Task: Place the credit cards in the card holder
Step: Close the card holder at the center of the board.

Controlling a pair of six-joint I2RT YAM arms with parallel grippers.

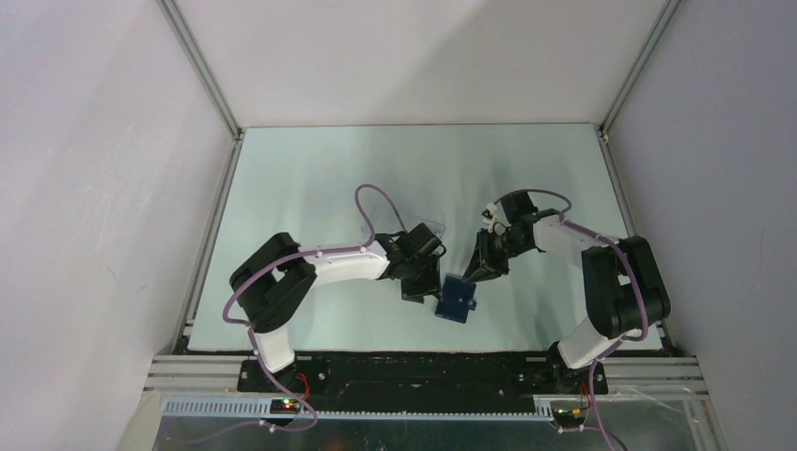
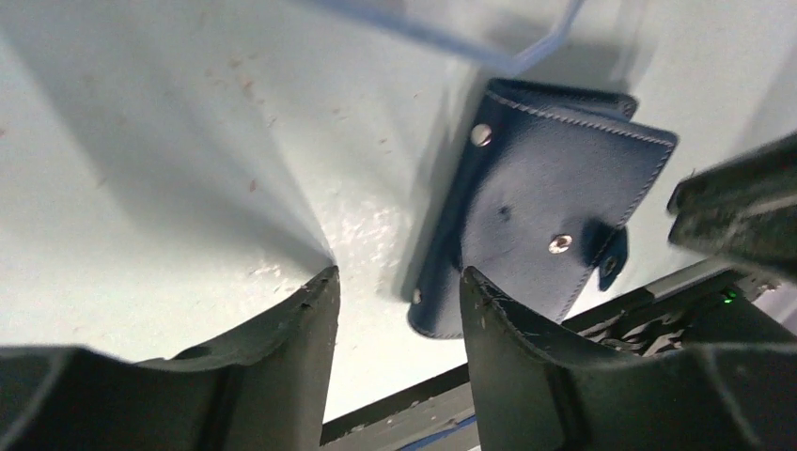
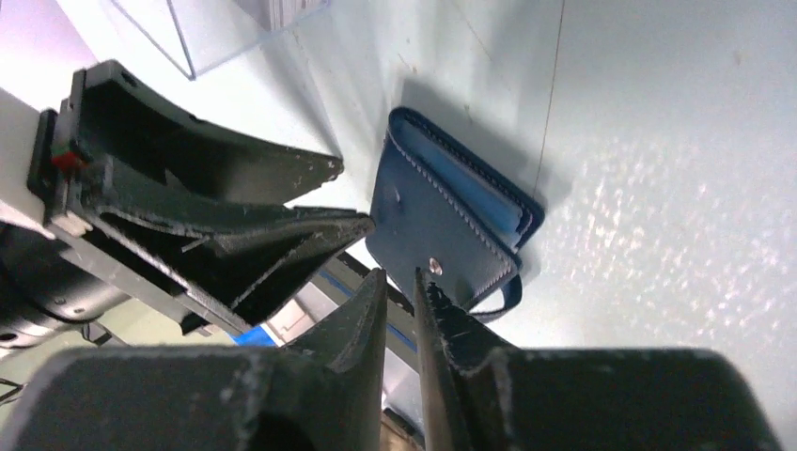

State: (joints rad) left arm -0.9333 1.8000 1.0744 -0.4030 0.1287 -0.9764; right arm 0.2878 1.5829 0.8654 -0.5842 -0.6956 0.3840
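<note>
The card holder [image 1: 458, 299] is a dark navy wallet lying folded on the pale table, near the front edge. Its stud and strap show in the left wrist view [image 2: 554, 211], and a lighter blue inner edge shows in the right wrist view [image 3: 442, 211]. My left gripper [image 2: 397, 277] stands open just left of it, with the holder's left edge and table between its fingers [image 3: 235, 178]. My right gripper [image 3: 398, 274] hovers over the holder's far right side, its jaws nearly together with a thin gap and nothing in them. A clear plastic box shows as a pale see-through shape [image 1: 428, 227] behind the left wrist [image 2: 451, 28].
A black strip and metal rail [image 1: 423, 371] run along the table's front edge, close in front of the card holder. White walls and aluminium posts [image 1: 202, 70] close in the left, right and back sides. The two grippers are only a hand's width apart.
</note>
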